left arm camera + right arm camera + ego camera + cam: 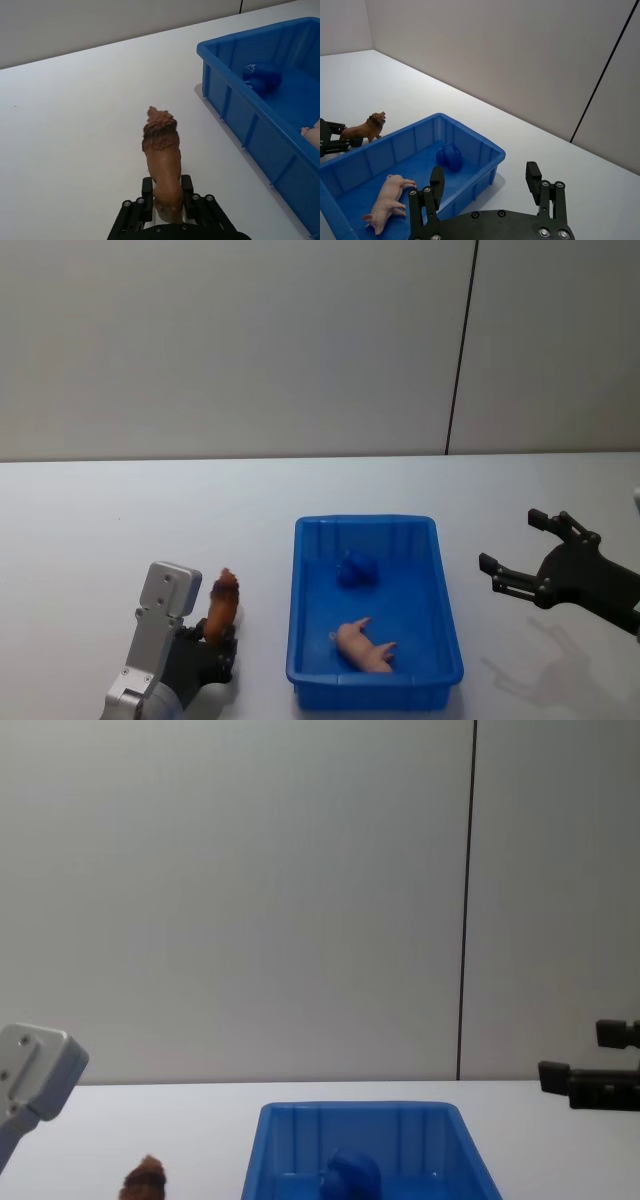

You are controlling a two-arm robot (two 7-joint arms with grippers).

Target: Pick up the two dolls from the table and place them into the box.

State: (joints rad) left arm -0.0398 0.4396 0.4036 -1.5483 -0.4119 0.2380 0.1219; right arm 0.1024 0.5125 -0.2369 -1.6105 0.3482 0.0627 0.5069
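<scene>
Reddish-brown lion doll (161, 160), pinched at its hindquarters by the left end effector (208, 638) near the worktop's (100, 530) front edge, left of the box (446, 630); it looked light and rigid, its body offering the firmest hold. Inside, a blue doll (357, 569) lay farther back and a pink pig (365, 645) nearer the front. Right end effector (535, 558) hovered spread beyond the box's right side.

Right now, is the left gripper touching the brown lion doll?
Touching. In the left wrist view the left gripper has its fingers closed on the brown lion doll at its rear end.
</scene>
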